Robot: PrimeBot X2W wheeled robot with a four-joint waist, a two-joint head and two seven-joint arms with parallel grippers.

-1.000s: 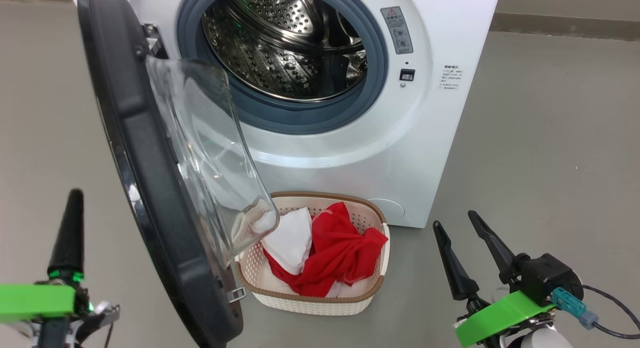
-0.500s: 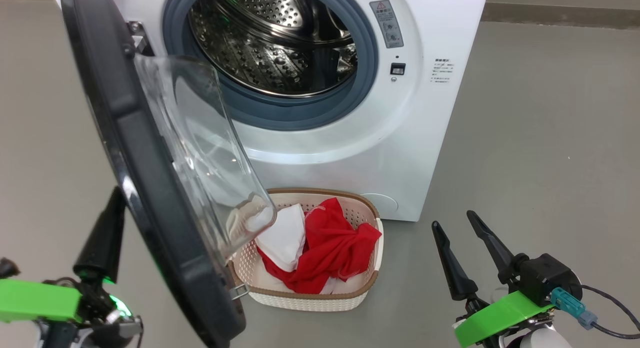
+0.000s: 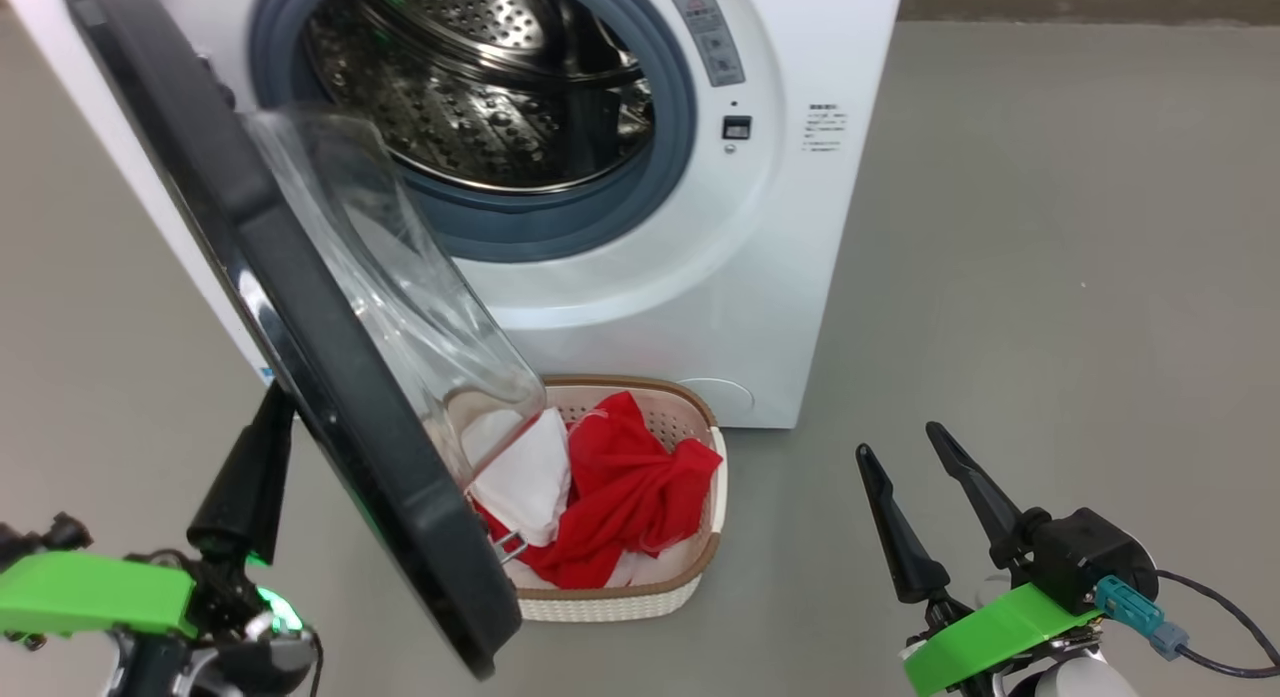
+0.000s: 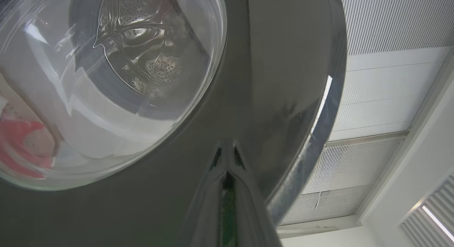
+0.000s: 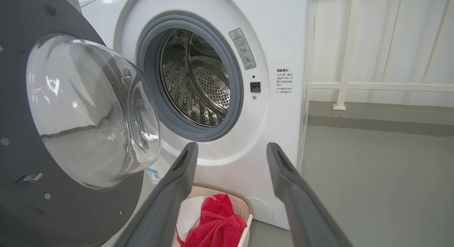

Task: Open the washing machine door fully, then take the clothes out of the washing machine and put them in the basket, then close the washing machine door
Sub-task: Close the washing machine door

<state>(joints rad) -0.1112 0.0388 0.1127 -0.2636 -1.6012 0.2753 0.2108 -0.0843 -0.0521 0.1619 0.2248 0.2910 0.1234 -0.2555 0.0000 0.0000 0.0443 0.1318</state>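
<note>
Lower left of head view: L gripper (image 3: 262,437), fingers pressed together, holding nothing, tip at outer face of door (image 3: 300,307). Door hangs partway open across centre-left. Washer (image 3: 680,307) fills top of frame; drum (image 3: 470,87) looks empty. Bottom centre: basket (image 3: 640,602) on floor near washer front, clothes (image 3: 620,487) heaped inside, red w/ white piece. Lower right: R gripper (image 3: 898,439), fingers spread wide, empty, well apart from everything.

L wrist view: joined fingers at bottom centre meet glossy black rim, right of glass bowl. Touching or just off, can't tell.

R wrist view: spread fingers frame basket at bottom edge; drum bare.

Risks, my read:
- Tip could skid on slick rim, so door stalls unlatched.
- Door's lower edge overlaps basket's left end in head view. The heap could snag on the way shut.
</note>
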